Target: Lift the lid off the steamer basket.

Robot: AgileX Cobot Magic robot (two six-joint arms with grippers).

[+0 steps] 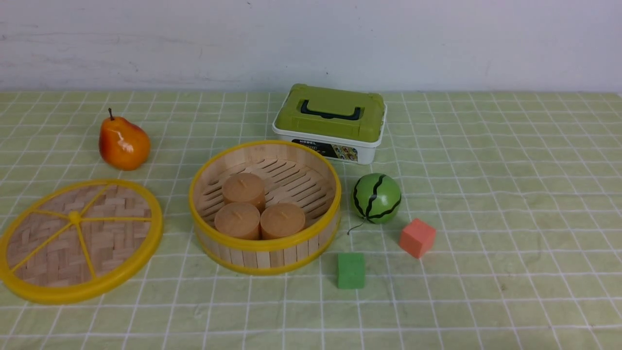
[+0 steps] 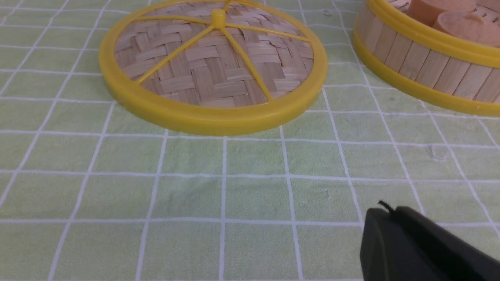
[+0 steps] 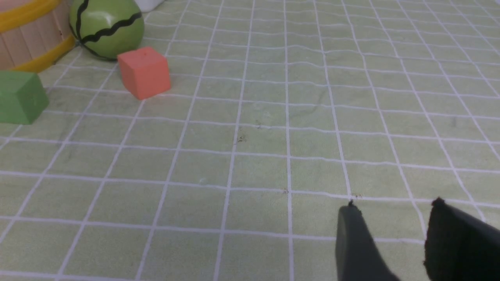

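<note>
I see the lid [image 1: 77,240] already off, flat on the cloth at nine o'clock of the steamer basket [image 1: 265,206]. My left gripper [image 2: 384,218], nearer, looks closed; right gripper [image 3: 394,218] slightly parted, empty.

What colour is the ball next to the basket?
The ball is green with wavy black stripes, like a watermelon. The front view shows it best.

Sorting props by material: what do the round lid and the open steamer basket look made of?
Flat round woven lid: pale bamboo strips, matte, in a glossy yellow rim, likely plastic. Shallow round steamer basket: pale wooden slats showing grain, with similar yellow plastic-looking rims.
</note>
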